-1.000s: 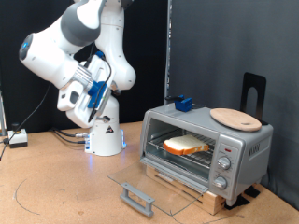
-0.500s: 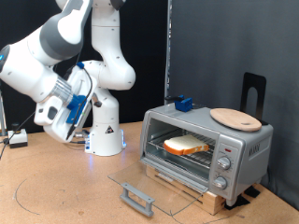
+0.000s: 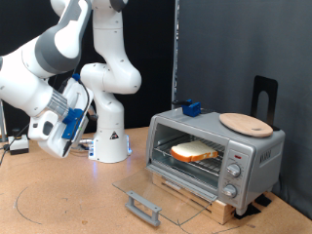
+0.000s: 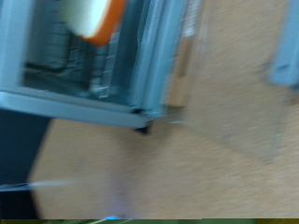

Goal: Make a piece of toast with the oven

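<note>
Brown cork-like table (image 3: 58,200), black curtain behind. Oven (image 3: 214,156) at exterior view's right, glass door (image 3: 161,200) dropped open flat. Piece of toast (image 3: 195,151) on rack inside. Round wooden plate (image 3: 245,123) on oven top. Gripper (image 3: 49,144) far left, well apart from oven; fingers open.

Wrist view blurred, piece of toast (image 4: 92,19) cut off, oven (image 4: 84,70) partly out of frame

The oven (image 3: 214,151) is sitting on the bench (image 3: 58,200) at the exterior view's right, its door (image 3: 156,198) lying open in front. The piece of toast (image 3: 196,151) is resting inside on the rack. A plate (image 3: 246,123) and a small block (image 3: 190,107) are lying on top of the oven. The gripper (image 3: 49,132) is hanging well apart at the left.
</note>
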`<state>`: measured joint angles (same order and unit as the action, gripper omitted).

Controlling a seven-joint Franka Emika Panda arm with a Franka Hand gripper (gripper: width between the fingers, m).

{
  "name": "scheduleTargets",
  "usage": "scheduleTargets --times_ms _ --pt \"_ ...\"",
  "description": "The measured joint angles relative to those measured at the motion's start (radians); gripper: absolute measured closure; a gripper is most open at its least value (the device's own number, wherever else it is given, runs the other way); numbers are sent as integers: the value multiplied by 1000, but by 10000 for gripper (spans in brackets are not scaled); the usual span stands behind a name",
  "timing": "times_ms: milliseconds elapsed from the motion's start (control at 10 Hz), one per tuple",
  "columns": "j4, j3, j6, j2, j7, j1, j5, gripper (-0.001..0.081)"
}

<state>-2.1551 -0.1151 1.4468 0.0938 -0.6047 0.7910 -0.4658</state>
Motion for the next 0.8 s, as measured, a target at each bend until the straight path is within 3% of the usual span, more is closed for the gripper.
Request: scheduleTargets --times_ms 200,300,500,800 --pt "52 12 -104 84 131 3 -20 -3" --pt "61 22 -111 134 181 10 -82 -3" --pt "58 36 -64 192 194 25 -167 -3" --pt "54 37 -97 203 106 33 -153 -3"
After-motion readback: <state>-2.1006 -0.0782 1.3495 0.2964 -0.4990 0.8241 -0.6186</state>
